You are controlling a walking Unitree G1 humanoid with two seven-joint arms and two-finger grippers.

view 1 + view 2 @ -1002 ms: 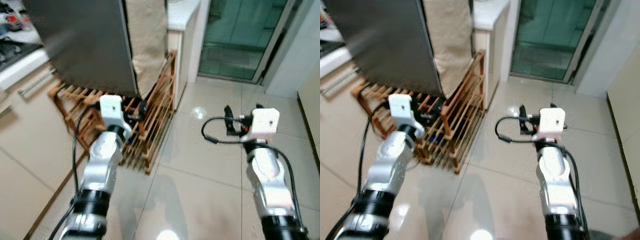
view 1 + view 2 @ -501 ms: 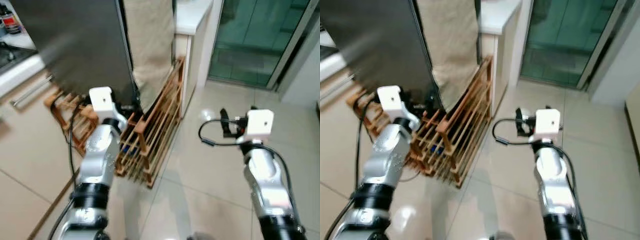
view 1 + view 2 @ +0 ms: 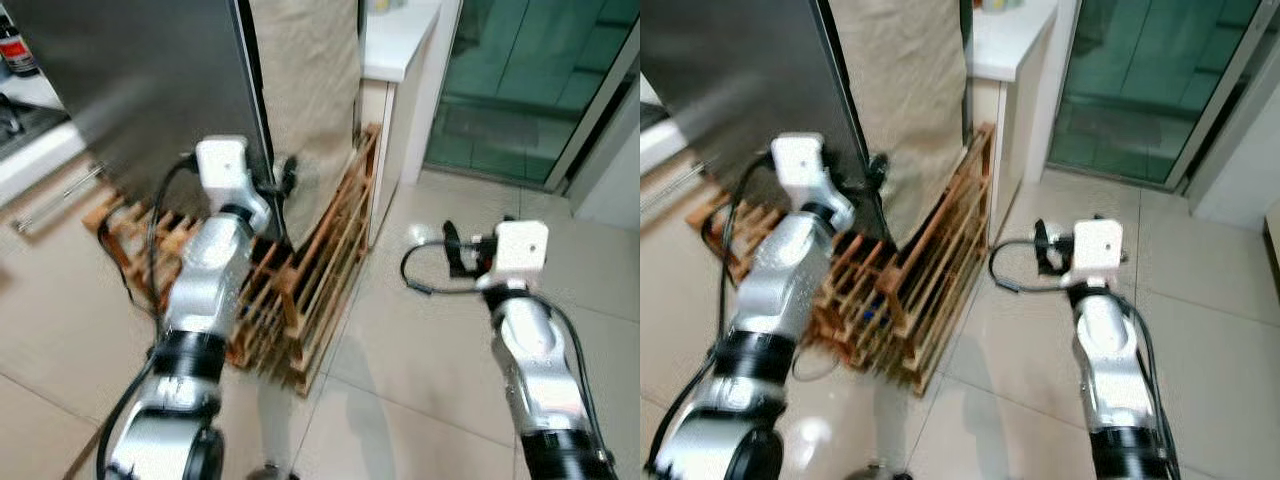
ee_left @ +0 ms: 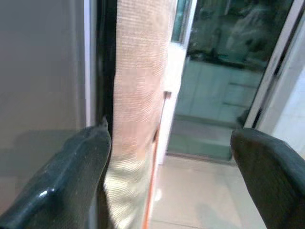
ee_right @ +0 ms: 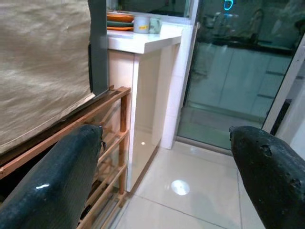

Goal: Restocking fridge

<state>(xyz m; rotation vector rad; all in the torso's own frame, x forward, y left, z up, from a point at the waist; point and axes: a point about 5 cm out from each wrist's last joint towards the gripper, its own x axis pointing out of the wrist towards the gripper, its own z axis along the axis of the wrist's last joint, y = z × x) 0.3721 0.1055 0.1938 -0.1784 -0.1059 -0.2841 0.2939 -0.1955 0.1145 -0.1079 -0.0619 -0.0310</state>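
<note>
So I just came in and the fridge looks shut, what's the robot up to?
The robot stands before the grey fridge door, which is shut. Its left claw is raised with open fingers at the door's edge, beside the beige cloth hanging over the wooden rack. The right claw hovers open and empty above the tiled floor. Nothing is being carried.

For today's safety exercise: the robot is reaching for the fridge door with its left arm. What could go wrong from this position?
1. The left gripper, jaws open, sits at the edge of the dark grey fridge door, beside the hanging beige woven cloth; it might snag the cloth instead of the door.
2. The slatted wooden rack stands below the door, so a swinging door or a step forward could hit it.
3. The glossy tiled floor may be slippery.
</note>
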